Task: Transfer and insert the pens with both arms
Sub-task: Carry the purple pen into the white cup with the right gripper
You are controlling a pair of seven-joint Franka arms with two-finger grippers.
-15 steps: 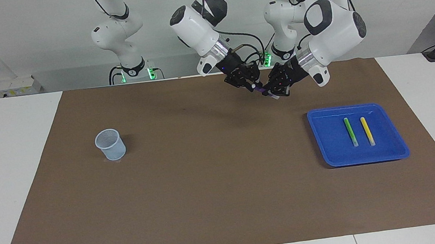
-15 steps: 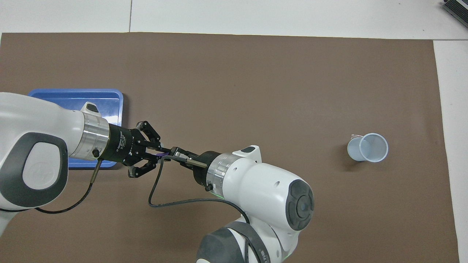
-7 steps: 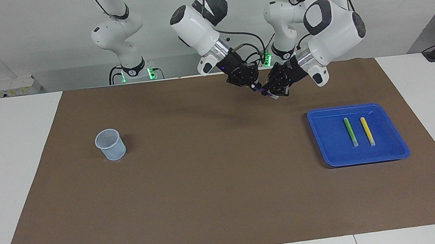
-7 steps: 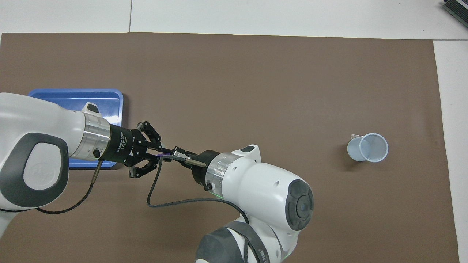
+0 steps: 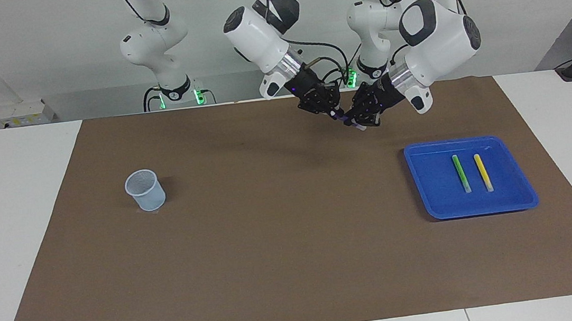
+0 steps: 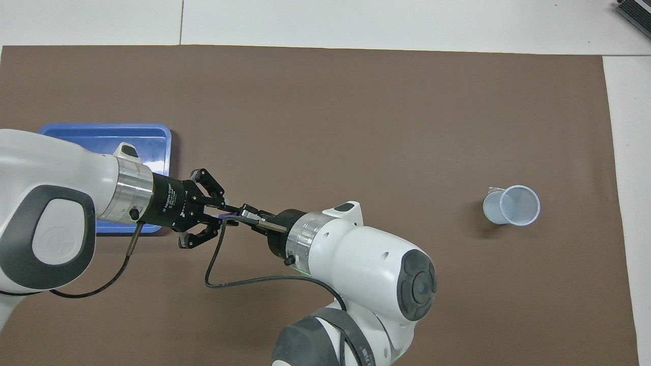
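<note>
A purple pen (image 5: 348, 121) (image 6: 227, 216) hangs in the air over the brown mat, between the two grippers, which meet tip to tip. My right gripper (image 5: 335, 113) (image 6: 244, 211) is shut on one end of it. My left gripper (image 5: 361, 118) (image 6: 218, 216) is at the other end, where the pen's pale tip sticks out below the hand. A green pen (image 5: 460, 173) and a yellow pen (image 5: 483, 171) lie side by side in the blue tray (image 5: 426, 177) (image 6: 152, 137). In the overhead view the left arm hides both of them.
A pale blue cup (image 5: 145, 190) (image 6: 511, 205) stands upright on the mat toward the right arm's end of the table. The tray sits toward the left arm's end. A black cable loops down from the right wrist.
The right gripper is still closed on the purple pen. Both hands have hardly moved. The pens in the tray and the cup have not moved.
</note>
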